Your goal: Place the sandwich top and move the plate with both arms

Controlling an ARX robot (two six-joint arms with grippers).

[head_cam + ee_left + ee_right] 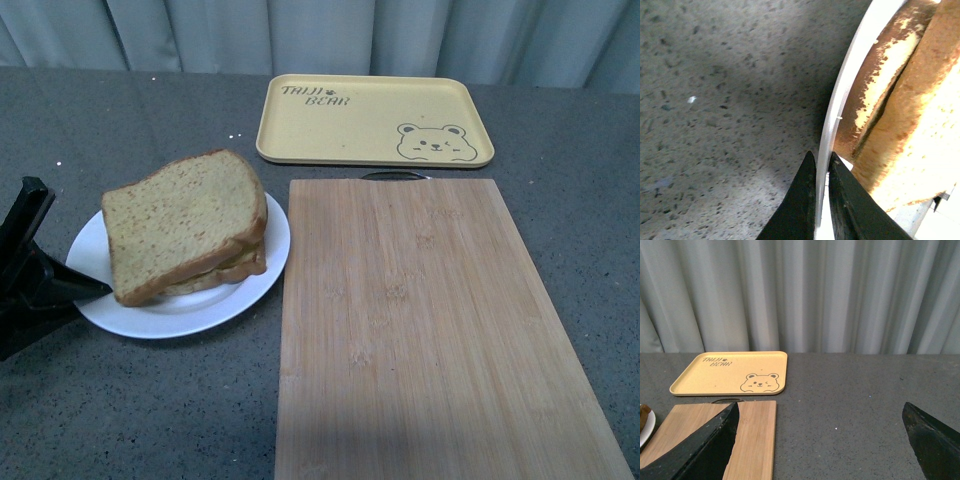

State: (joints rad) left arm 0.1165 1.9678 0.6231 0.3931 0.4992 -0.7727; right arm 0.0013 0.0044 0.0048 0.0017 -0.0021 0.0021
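Brown wholemeal sandwich top [185,222] lay on the lower slice, a bit skewed. The stack sat on the plate [180,315] at the left of the bench [150,420], just beside the wooden cutting board [430,320]. Bread step looked done; plate move not yet.

Left pincer [821,159] was clamped on the plate's outer left rim, with the thin white edge pinched between its two fingers. An edge grip made sense: a shallow plate offers nothing else to hold, and it kept clear of the bread.

Right pincer [820,410] had its jaws wide apart and held nothing. It sat right of the board, facing the yellow bear tray [730,372], well apart from the plate.

Judgement: a one-sided grip could tip the plate and slide the sandwich, so the second arm probably needed the opposite rim.
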